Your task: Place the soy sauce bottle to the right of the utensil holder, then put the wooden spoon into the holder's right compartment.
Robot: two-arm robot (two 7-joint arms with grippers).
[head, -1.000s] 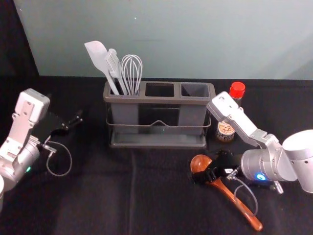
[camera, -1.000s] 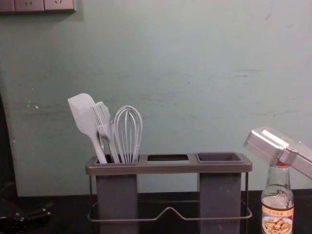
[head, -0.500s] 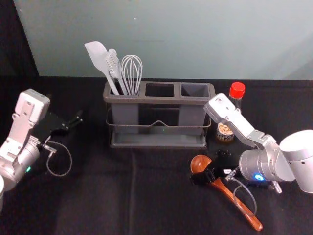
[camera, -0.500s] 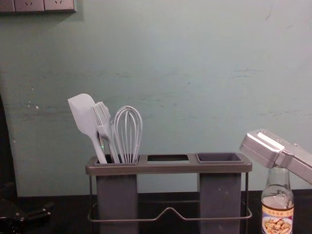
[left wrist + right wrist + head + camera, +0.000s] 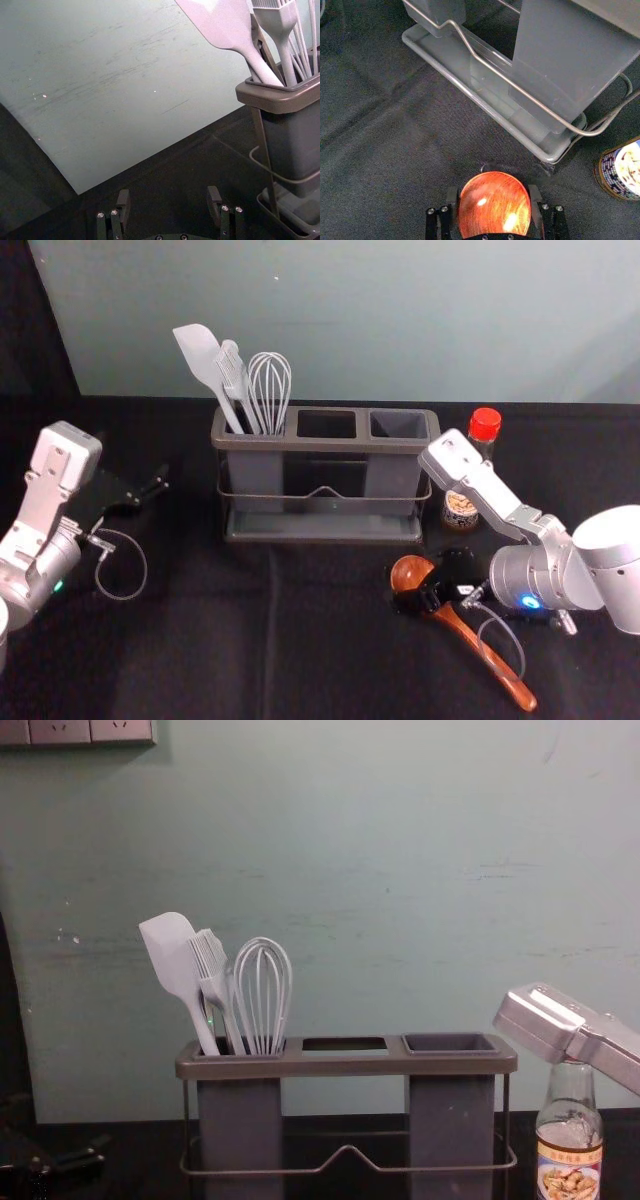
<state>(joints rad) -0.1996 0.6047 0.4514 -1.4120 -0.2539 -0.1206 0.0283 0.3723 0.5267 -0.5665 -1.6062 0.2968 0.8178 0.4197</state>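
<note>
The right gripper (image 5: 432,592) is low over the wooden spoon (image 5: 486,655), which lies slanted on the cloth in front of the holder's right part. In the right wrist view, the fingers of the right gripper (image 5: 493,202) stand open on both sides of the spoon's round bowl (image 5: 495,202). Right of the utensil holder (image 5: 322,536) the soy sauce bottle (image 5: 485,424) stands upright, partly hidden by the right arm. The holder's right compartment (image 5: 450,1120) has nothing sticking out. My left gripper (image 5: 152,490) stays parked at the left, its fingers apart in the left wrist view (image 5: 169,205).
A spatula (image 5: 200,352), a brush (image 5: 235,380) and a whisk (image 5: 270,390) stand in the holder's left compartment. Behind the table rises a pale green wall. Dark cloth covers the tabletop between the left arm and the spoon.
The right arm has shifted slightly left, its silver link now lower and more to the left over the bottle's top in the chest view. Spoon, bottle, holder and left arm look unmoved.
</note>
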